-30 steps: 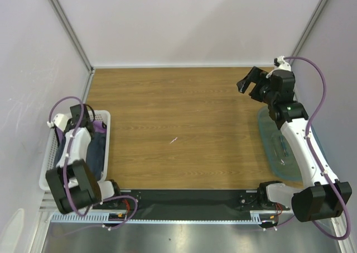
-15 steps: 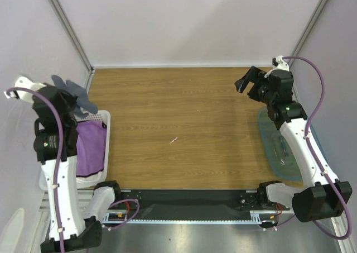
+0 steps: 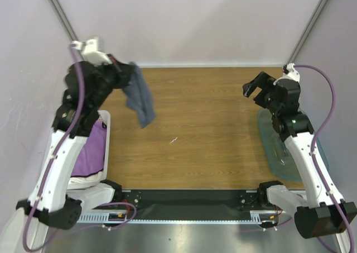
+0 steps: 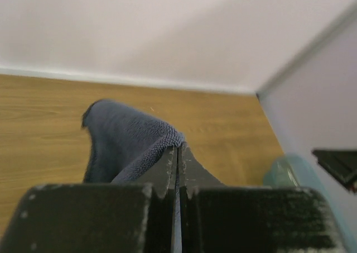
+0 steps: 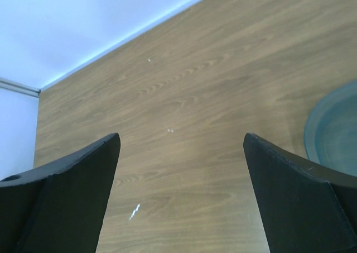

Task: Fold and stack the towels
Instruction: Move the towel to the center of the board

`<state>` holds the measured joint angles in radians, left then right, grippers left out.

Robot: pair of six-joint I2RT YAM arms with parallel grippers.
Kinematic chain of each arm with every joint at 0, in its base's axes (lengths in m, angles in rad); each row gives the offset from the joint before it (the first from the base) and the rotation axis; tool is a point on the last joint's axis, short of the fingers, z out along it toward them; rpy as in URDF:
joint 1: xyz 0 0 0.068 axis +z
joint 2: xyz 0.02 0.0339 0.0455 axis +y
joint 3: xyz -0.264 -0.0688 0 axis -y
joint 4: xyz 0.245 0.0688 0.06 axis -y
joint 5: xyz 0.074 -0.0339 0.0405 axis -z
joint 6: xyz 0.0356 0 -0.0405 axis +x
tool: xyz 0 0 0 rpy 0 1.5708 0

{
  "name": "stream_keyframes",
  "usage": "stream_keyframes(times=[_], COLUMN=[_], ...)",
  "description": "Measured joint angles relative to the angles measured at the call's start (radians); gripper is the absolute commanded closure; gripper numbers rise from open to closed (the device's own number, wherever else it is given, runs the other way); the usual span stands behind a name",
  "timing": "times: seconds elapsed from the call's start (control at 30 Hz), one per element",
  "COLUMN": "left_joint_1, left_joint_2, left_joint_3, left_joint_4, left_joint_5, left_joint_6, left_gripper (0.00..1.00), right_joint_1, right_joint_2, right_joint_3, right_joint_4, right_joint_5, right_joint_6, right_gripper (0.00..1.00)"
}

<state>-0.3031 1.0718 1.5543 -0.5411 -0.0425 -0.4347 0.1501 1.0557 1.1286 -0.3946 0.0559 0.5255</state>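
Task is at the very start, in my judgement: nothing is folded or stacked yet. The left gripper (image 3: 129,71) has its jaws pressed together on an edge of the navy towel (image 3: 140,99), which hangs free in the air over the far-left part of the wooden table (image 3: 212,124). The purple towel (image 3: 89,147) lies unfolded in the white perforated basket (image 3: 107,131) at the left edge, w/ sth white under its near end. Whether that is the white towel I cannot tell. So all 3 towels are left to do.

The right gripper (image 3: 255,91) hovers far right, jaws wide apart & empty, near the teal bin (image 3: 273,152). I see no thing between the hanging towel and the table middle.
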Motion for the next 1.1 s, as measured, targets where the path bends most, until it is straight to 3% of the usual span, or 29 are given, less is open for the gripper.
stream_keyframes(times=[0.13,0.5,0.87,1.1], left_joint_1=[-0.151,-0.459,-0.542,-0.66], left_joint_2=[0.079,0.206,0.234,0.471], left_joint_3=[-0.023,-0.264,-0.39,-0.407], left_joint_4=[0.032,0.124,0.068,0.097], left_joint_5=[0.03,0.098,0.146,0.154], left_joint_6=[0.022,0.026,0.072,0.106], left_gripper=[1.0,1.0,1.0,1.0], right_joint_1=[-0.005,-0.011,-0.01,-0.005], right_joint_2=[-0.084,-0.19,-0.148,-0.144], right_joint_3=[-0.064,-0.122,-0.184,-0.235], right_joint_4=[-0.032,-0.145,-0.154,-0.156], right_joint_5=[0.035,0.087,0.029,0.007], right_joint_6=[0.023,0.032,0.032,0.044], right_gripper=[0.0,0.0,0.0,0.0])
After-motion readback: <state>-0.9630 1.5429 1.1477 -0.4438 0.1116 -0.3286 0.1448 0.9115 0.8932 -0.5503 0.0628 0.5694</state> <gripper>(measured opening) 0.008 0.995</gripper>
